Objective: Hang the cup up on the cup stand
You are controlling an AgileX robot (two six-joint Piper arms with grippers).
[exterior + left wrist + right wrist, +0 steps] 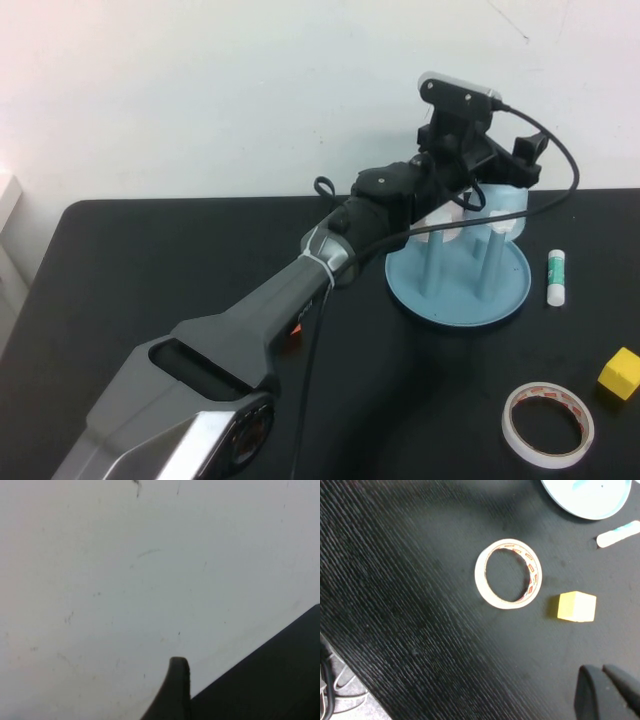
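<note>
The cup stand (455, 300) stands at the back right of the black table, a round light blue base with blue pegs and white caps. The light blue cup (508, 200) sits at the stand's far side, up at peg-top height and partly hidden by my left arm. My left gripper (520, 165) is right above and behind the cup. In the left wrist view one finger (177, 690) shows against the white wall, far off centre, with nothing in the jaws. My right gripper (601, 680) is shut and empty over the table's front right. The stand's base (587, 497) shows there too.
A white glue stick (556, 276), a yellow cube (619, 373) and a tape roll (547, 424) lie right of and in front of the stand. The tape roll (507, 573), the cube (576, 606) and the glue stick (619, 534) also show in the right wrist view.
</note>
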